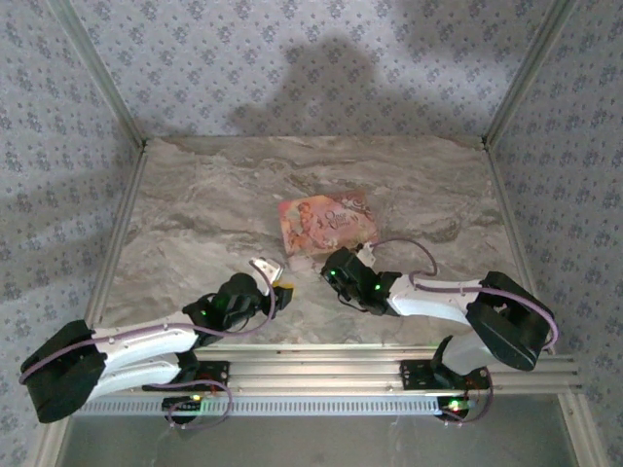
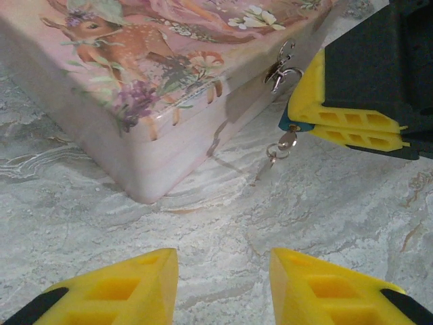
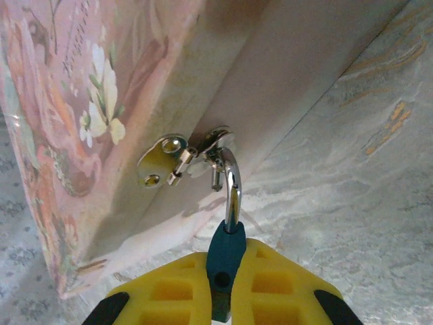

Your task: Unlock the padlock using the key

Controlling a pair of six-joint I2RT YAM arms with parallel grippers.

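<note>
The padlock (image 3: 225, 254) is a small dark bluish body pinched between the yellow fingers of my right gripper (image 3: 226, 265), which is shut on it. Its chrome shackle (image 3: 232, 183) hooks through the hasp (image 3: 162, 159) on the side of the pink floral box (image 1: 326, 220). One shackle end hangs free, out of the body's hole. In the left wrist view the key (image 2: 287, 141) sticks out under the padlock (image 2: 285, 124), with a small ring (image 2: 273, 155) dangling from it. My left gripper (image 2: 223, 271) is open over bare table, short of the box corner.
The pink floral box (image 2: 128, 81) lies flat on the marble-patterned table (image 1: 195, 224), just beyond both grippers. Metal frame rails (image 1: 117, 243) edge the table, and patterned cloth walls stand behind them.
</note>
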